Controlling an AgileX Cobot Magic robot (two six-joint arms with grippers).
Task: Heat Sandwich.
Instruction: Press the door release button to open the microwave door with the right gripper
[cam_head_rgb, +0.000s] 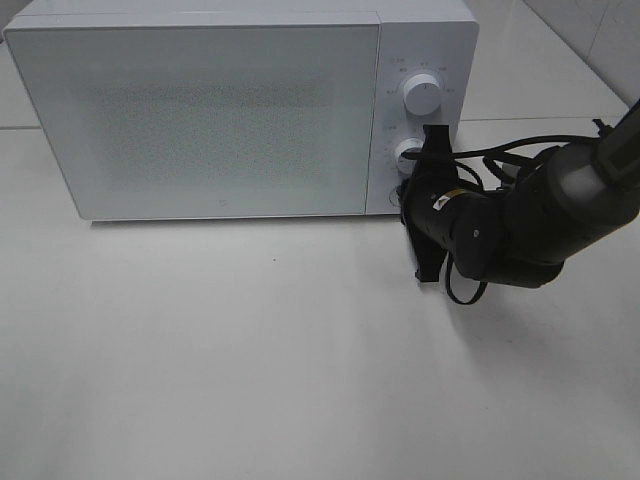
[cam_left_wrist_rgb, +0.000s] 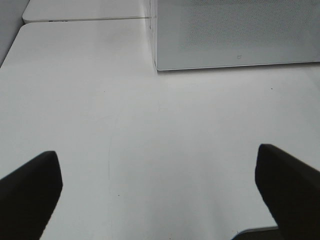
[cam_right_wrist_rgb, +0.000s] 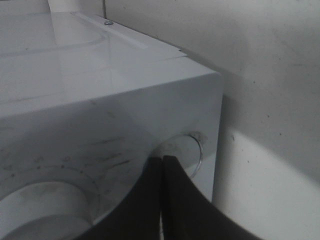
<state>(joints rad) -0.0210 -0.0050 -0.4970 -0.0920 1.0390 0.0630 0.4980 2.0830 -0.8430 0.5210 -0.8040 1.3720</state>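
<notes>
The white microwave (cam_head_rgb: 220, 110) stands at the back of the table with its door closed. It also shows in the left wrist view (cam_left_wrist_rgb: 235, 35) and the right wrist view (cam_right_wrist_rgb: 100, 100). The sandwich is not in view in any frame. My right gripper (cam_head_rgb: 405, 192) is shut, with its fingertips (cam_right_wrist_rgb: 170, 167) together against the round button (cam_right_wrist_rgb: 185, 147) at the bottom of the control panel. My left gripper (cam_left_wrist_rgb: 160, 195) is open and empty above bare table in front of the microwave's left corner. It is out of the exterior high view.
Two white knobs, upper (cam_head_rgb: 422, 97) and lower (cam_head_rgb: 410, 154), sit on the panel above the button. The white table (cam_head_rgb: 250, 350) spreads in front of the microwave. A table seam (cam_left_wrist_rgb: 85, 19) runs behind on the left.
</notes>
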